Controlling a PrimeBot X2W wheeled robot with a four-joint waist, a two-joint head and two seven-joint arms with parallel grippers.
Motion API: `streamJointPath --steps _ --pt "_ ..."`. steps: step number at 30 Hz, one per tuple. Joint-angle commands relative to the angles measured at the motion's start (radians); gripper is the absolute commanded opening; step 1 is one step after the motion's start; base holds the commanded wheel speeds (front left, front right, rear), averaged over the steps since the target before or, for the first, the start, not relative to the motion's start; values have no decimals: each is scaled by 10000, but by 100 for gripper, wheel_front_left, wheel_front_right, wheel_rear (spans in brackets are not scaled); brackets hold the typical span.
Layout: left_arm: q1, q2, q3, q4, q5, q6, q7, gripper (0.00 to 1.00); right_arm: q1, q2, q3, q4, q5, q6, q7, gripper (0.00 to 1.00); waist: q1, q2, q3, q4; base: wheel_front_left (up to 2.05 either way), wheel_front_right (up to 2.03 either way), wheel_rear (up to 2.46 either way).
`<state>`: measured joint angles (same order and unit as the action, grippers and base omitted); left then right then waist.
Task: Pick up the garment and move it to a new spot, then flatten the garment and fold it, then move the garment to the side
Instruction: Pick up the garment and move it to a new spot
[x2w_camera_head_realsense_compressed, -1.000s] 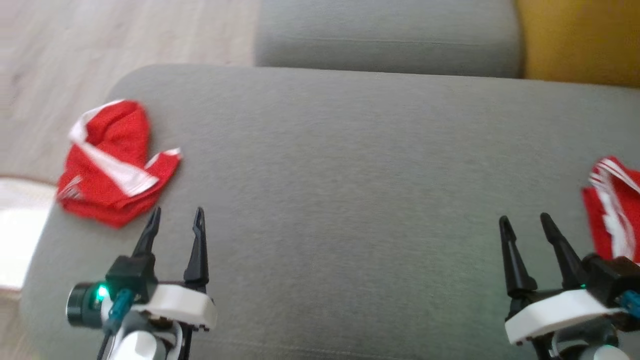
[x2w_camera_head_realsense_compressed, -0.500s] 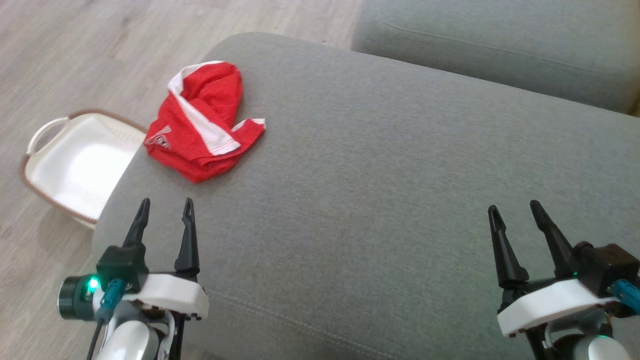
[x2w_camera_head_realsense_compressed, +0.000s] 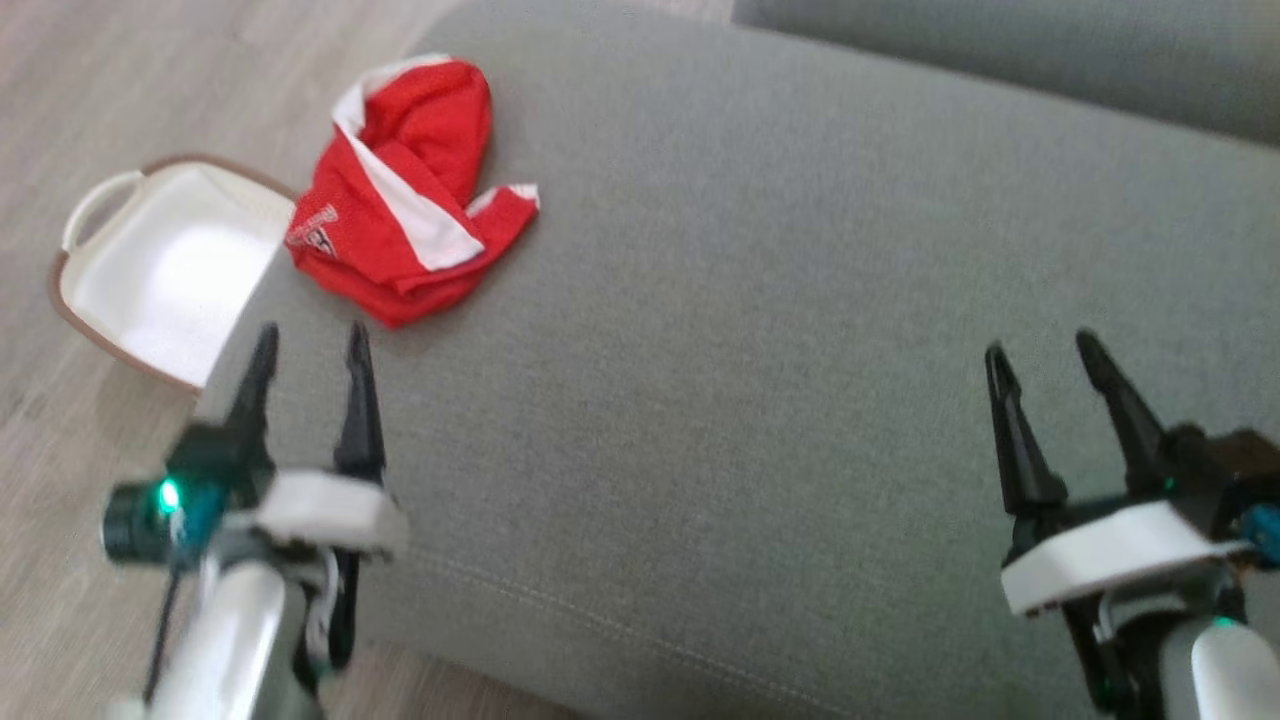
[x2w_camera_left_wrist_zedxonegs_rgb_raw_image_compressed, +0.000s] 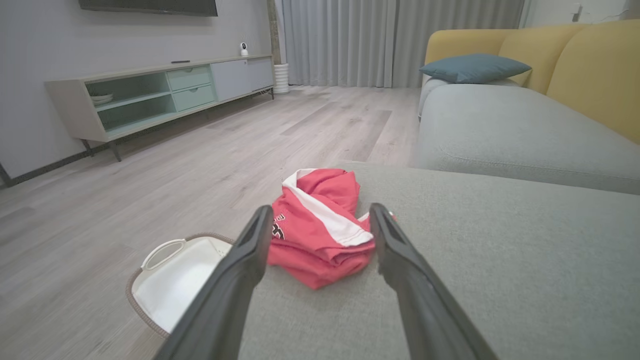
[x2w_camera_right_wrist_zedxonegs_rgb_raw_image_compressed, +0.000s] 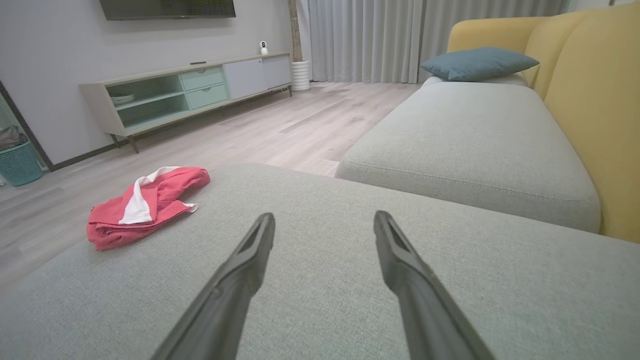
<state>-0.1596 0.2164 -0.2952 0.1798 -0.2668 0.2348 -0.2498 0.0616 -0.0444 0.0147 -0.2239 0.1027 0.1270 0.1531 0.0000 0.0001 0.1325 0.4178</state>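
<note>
A broad grey cushion (x2w_camera_head_realsense_compressed: 750, 350) carries a crumpled red and white garment (x2w_camera_head_realsense_compressed: 400, 230), which lies in a loose heap near the cushion's far left corner, close to its rounded edge. A second grey cushion (x2w_camera_head_realsense_compressed: 1000, 50) sits just beyond the first. Down beside that corner, on the pale wood floor (x2w_camera_head_realsense_compressed: 60, 100), stands a white basket (x2w_camera_head_realsense_compressed: 160, 270) with a brown rim, its near side hidden behind the cushion's edge.

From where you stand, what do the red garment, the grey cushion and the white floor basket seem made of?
The crumpled red and white garment looks like thin, matte sports knit: soft folds. The grey seat cushion is woven upholstery, matte, with a stitched seam. The white basket seems smooth plastic, its brown rim perhaps woven.
</note>
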Motion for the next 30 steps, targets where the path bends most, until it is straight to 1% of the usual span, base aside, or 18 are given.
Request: streamJointPath --steps 1,4,7,11,15,18,22,24,25,26,27,30 --pt "-973 79 552 -22 -72 -143 -119 100 -541 -99 213 -512 -106 37 126 100 0 -1 693 -204 0 0 0" --pt "-1836 -19 686 968 -239 -483 -119 100 -828 -281 276 -727 -204 37 352 100 0 -1 1317 -400 0 0 0" --pt "-2813 -35 781 2275 -469 -826 -96 100 -1092 -488 312 -920 -238 37 554 100 0 -1 1919 -614 0 0 0" --pt "-4160 30 904 3972 -802 -1271 265 100 -1312 -713 182 -1130 -247 37 756 100 0 -1 2545 -810 0 0 0" --pt "-5406 119 980 5685 -1127 -1724 905 100 -1402 -864 9 -1291 -234 37 911 100 0 -1 2955 -871 0 0 0" --pt "-6127 203 1012 6919 -1311 -1966 1464 100 -1466 -906 35 -1339 -179 37 963 100 0 -1 3049 -964 0 0 0" --pt "-6846 250 1047 8468 -1551 -2088 2603 100 -1574 -934 78 -1345 -135 37 989 100 0 -1 3081 -1053 0 0 0" --pt "-7095 218 1074 9024 -1701 -2209 3129 100 -1587 -914 81 -1320 -102 37 976 100 0 -1 3058 -1099 0 0 0" --pt "-7194 209 1079 9212 -1756 -2293 3255 84 -1585 -901 76 -1300 -92 37 965 100 0 -1 3034 -1117 0 0 0" --pt "-7282 210 1053 9363 -1763 -2345 3324 4 -1576 -880 58 -1283 -85 37 953 100 0 -1 3012 -1125 0 0 0" --pt "-7360 226 1035 9449 -1754 -2368 3249 0 -1567 -857 34 -1271 -77 37 939 100 0 -1 2989 -1126 0 0 0" --pt "-7443 310 933 9579 -1617 -2326 2625 0 -1532 -787 -8 -1207 -47 37 859 100 0 -1 2808 -1141 0 0 0"
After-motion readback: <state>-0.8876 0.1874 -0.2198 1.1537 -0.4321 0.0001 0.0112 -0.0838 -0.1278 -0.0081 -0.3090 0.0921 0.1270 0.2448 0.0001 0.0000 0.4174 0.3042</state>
